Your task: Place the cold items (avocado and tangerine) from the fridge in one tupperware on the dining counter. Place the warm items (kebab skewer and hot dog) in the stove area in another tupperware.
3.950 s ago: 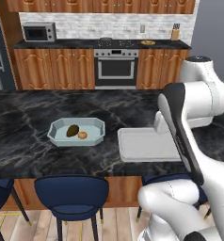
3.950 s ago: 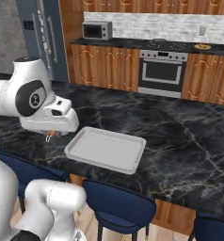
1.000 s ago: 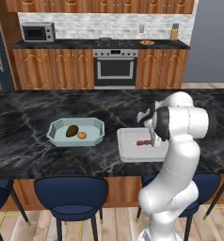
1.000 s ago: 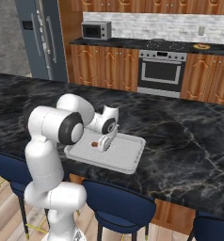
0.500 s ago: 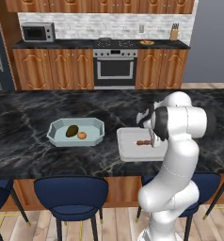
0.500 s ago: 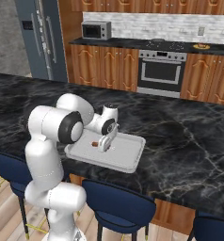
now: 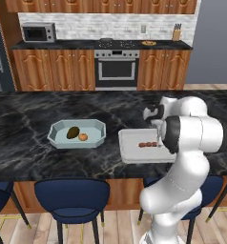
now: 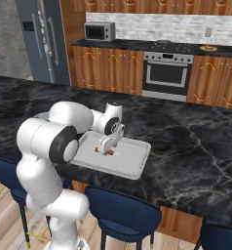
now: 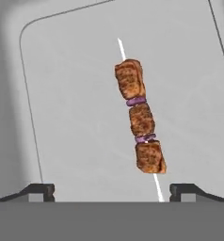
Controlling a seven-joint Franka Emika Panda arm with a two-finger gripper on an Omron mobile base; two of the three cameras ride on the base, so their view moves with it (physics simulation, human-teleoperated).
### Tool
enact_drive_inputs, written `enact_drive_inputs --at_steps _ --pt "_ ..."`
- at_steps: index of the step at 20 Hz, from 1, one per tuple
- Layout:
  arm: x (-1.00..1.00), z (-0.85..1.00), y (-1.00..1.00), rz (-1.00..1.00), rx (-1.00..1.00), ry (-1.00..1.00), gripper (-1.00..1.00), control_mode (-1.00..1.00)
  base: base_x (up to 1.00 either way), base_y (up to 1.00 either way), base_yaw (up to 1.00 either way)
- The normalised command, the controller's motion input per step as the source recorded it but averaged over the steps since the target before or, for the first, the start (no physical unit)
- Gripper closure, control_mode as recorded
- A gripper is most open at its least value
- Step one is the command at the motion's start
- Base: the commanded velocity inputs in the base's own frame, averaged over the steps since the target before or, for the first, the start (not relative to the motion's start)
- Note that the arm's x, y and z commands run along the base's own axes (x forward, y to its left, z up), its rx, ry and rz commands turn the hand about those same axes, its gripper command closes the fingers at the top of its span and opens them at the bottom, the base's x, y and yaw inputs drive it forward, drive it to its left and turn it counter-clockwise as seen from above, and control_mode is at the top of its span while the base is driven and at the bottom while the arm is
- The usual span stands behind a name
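Note:
The kebab skewer (image 9: 141, 122) lies flat on the floor of the grey tupperware (image 9: 67, 94), free of the fingers. My gripper (image 9: 111, 190) hovers just above it, open, with its fingertips (image 9: 41, 190) far apart on either side. From the base the same skewer (image 7: 146, 144) (image 8: 104, 151) shows under the gripper (image 8: 107, 145) in the tupperware (image 7: 132, 153) (image 8: 130, 161). A light blue tupperware (image 7: 56, 129) to the left holds the avocado (image 7: 73, 132) and the tangerine (image 7: 83, 137). The hot dog is still on the plate on the back counter.
Blue stools (image 7: 72, 195) stand along the near edge of the dark marble counter (image 7: 20, 143). Behind it are the stove (image 7: 116, 64), a microwave (image 7: 38, 32) and a small plate (image 7: 149, 43) on the back counter. The fridge (image 8: 40, 39) is at the far left.
The jaws have opened and let go of the kebab skewer, which now rests in the grey tupperware. The arm has clearly moved over the last second.

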Motion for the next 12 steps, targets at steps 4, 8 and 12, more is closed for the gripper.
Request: enact_drive_inputs --at_steps 4,8,12 --pt "-0.75 0.61 0.00 -0.31 0.02 0.00 -1.00 -1.00 0.00 0.00 0.00" --pt "-0.94 0.50 0.04 -0.50 0.07 0.00 -1.00 -1.00 0.00 0.00 0.00" --pt "-1.00 0.48 0.23 -0.64 0.05 -0.03 -1.00 -1.00 0.00 0.00 0.00"
